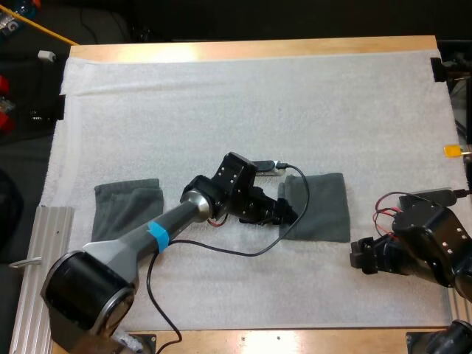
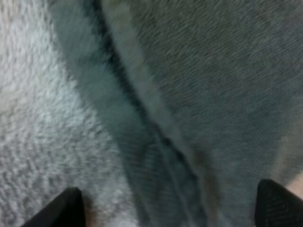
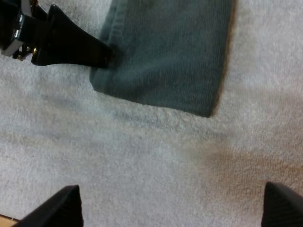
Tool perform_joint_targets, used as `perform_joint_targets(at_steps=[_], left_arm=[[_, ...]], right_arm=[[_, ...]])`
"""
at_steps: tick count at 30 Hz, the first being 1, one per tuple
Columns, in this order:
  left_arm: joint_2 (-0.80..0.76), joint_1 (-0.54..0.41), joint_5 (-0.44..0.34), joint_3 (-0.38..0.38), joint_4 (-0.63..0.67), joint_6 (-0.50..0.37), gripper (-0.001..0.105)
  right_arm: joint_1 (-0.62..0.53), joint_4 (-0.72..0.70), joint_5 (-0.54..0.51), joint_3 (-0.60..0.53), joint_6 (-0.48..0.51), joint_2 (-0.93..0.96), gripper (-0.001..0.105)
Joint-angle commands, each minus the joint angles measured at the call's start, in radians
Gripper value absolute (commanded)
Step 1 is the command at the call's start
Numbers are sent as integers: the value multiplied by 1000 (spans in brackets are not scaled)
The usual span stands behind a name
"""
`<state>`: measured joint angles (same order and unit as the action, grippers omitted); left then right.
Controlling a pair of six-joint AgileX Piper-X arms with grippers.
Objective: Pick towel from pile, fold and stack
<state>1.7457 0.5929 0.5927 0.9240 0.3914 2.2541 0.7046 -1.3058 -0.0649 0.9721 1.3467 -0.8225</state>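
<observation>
1. A dark grey-green terry towel (image 1: 321,210), folded flat into a rectangle, is laid on the white fluffy mat (image 1: 221,96), a bit right of the middle. A second dark grey-green towel (image 1: 125,210), also flat, is seen well apart from it on the mat's left side.
2. The left gripper (image 1: 293,215) is parked right at the first towel's left edge. In the left wrist view its black fingers (image 2: 71,210) are spread apart over the doubled hem, with nothing pinched.
3. The right gripper (image 1: 359,257) is held over bare mat near that towel's near right corner, its jaws wide apart too.
4. Step-wise, this is probably the grab before the carry. The fold looks done and the stacking is not yet done.
5. Next move, best guess: the left fingers need to be lowered and closed over both layers of that edge. Otherwise the fold could get pulled open when it's lifted over to the other towel.
</observation>
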Motion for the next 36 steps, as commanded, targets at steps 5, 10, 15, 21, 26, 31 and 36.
perform_joint_targets(at_steps=[5, 10, 15, 21, 26, 31, 36], left_arm=[[28, 5, 8, 11, -2, 41, 71], [32, 18, 30, 25, -2, 68, 69], [51, 56, -13, 45, -7, 111, 68], [88, 79, -12, 108, 30, 138, 68], [112, 79, 24, 145, 46, 157, 65], [117, 79, 40, 156, 53, 157, 35], [110, 79, 101, 156, 63, 146, 1]], right_arm=[[0, -9, -7, 4, 4, 1, 74], [0, -9, -7, 4, 4, 1, 74], [0, -15, -7, 4, 4, 1, 74], [0, -20, -7, 4, 4, 1, 74], [0, -20, -7, 4, 4, 1, 74], [0, -20, -7, 4, 4, 1, 74], [0, -20, -5, 4, 4, 1, 74]])
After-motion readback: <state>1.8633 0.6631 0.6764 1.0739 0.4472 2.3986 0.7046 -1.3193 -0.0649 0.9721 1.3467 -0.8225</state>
